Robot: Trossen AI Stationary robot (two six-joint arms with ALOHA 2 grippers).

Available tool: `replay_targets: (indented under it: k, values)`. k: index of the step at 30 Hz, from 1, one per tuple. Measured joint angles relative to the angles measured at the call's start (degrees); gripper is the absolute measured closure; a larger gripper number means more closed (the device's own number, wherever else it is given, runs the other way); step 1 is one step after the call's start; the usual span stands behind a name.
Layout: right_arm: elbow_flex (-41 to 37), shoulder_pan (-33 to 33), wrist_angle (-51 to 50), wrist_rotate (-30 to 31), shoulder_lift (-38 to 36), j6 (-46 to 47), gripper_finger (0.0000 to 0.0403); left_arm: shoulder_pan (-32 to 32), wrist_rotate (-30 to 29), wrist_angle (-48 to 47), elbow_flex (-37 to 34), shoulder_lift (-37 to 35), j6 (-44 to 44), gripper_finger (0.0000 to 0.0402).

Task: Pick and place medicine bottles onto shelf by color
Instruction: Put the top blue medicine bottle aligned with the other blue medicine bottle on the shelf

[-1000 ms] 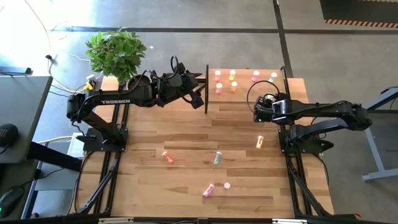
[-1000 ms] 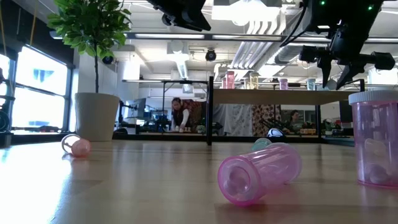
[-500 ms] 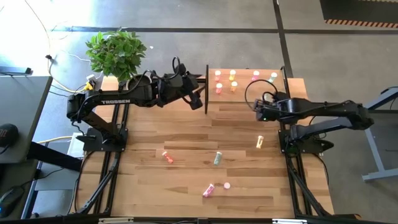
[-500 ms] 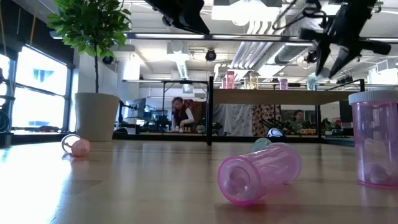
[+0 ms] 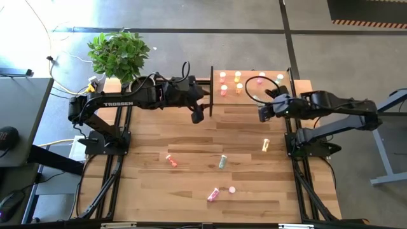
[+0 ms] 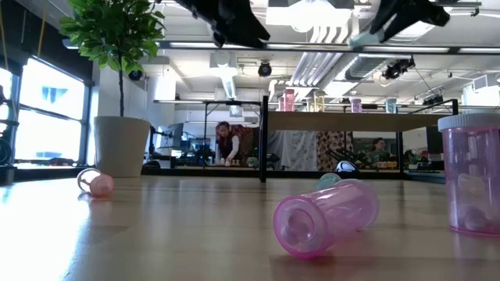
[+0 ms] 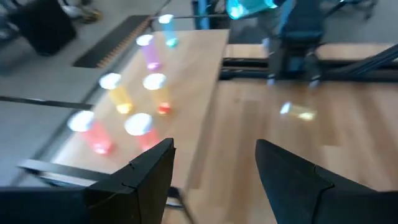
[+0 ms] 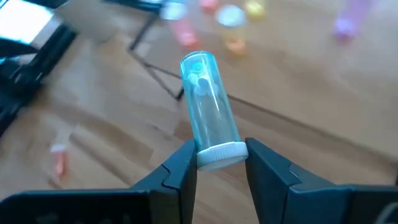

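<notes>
Right jaws (image 8: 217,171) grip blue bottle (image 8: 210,109) | striped table (image 5: 191,184) (office behind)

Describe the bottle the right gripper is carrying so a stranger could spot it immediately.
Start at the shelf, the raised light-wood platform at the table's far edge, then find the right gripper held in the air just in front of it. Its fingers are shut on a pale blue-green bottle, gripped at its white cap. It is the only bottle off the surfaces; the others are on the shelf or on the tabletop.
</notes>
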Motion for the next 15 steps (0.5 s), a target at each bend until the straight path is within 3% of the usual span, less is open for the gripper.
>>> replay_targets:
  k: [4, 9, 15]
  values:
    - [1.7, -0.1, 4.5, -2.8, 0.0, -14.5, 0.0299, 0.0, 5.9, 0.4, 0.0, 0.0, -5.7, 0.0187]
    - [1.9, -0.1, 12.4, -11.5, 0.5, -33.3, 0.0299, 0.0, 15.9, 0.4, 0.0, 0.0, -14.8, 0.0187]
    - [1.9, 0.6, 16.7, -24.9, 3.7, -38.8, 0.0299, -0.4, 30.9, 0.4, 0.0, 0.0, -27.0, 0.0187]
